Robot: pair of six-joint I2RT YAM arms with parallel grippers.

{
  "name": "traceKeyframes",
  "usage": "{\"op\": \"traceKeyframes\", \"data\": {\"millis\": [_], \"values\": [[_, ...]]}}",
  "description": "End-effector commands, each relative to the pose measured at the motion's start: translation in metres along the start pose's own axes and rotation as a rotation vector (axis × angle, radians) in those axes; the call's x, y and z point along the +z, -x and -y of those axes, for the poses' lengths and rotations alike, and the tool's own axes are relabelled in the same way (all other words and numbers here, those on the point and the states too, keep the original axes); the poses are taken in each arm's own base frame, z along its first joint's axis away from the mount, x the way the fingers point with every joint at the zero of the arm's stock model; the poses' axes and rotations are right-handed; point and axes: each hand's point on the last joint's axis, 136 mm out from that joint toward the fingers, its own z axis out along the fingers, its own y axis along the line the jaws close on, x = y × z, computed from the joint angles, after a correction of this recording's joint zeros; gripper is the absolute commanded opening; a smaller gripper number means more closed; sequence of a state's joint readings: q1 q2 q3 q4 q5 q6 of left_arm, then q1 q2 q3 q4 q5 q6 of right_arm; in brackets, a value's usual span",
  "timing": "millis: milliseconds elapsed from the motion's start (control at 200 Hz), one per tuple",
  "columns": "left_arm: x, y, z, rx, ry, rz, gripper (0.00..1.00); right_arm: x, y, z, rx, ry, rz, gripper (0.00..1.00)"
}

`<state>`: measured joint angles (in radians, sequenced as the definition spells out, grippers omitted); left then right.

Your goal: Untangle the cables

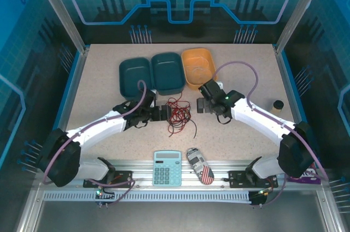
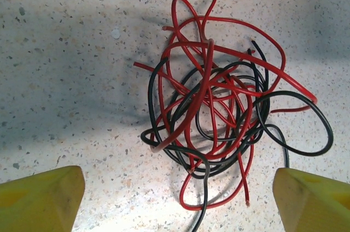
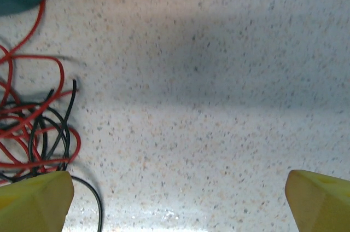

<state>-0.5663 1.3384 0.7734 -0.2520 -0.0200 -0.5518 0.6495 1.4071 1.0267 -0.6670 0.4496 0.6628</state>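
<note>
Arms reached in from both near corners of the table, meeting near its middle. On the left, the left gripper lay low and pointed straight at the cables. Its jaws were spread wide on either side of the heap with nothing pinched between them, which looked to me like a line-up for a grab, not a hold. From its wrist camera the cables made one loose knot of red and black loops lying flat on the speckled top. A red strand ran off toward the bins at the back, and several cut ends poked free at the edges. I judged those ends the sensible place to start pulling. To the right of the knot, just beside it, the right gripper hovered with its jaws fully apart too, holding nothing. It sat over bare table, with only the heap's right fringe at the edge of its wrist view. That suited an arm waiting to take whatever strand the other lifted. Behind them, two teal bins and an orange bin stood in a row, perhaps meant for sorted wires. A calculator lay at the near rail and a small jar far right, both well apart from the work.
</note>
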Motion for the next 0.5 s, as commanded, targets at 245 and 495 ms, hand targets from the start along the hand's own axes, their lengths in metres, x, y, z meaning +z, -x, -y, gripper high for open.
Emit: {"op": "traceKeyframes", "data": {"millis": [245,495], "values": [[0.01,0.014,-0.002,-0.013,0.053,0.002,0.76,0.004,-0.008,-0.016,0.054,0.008,0.012,1.0],[0.014,0.014,-0.002,-0.013,0.047,0.004,0.66,0.011,-0.006,-0.032,0.03,0.013,0.004,1.0]]}}
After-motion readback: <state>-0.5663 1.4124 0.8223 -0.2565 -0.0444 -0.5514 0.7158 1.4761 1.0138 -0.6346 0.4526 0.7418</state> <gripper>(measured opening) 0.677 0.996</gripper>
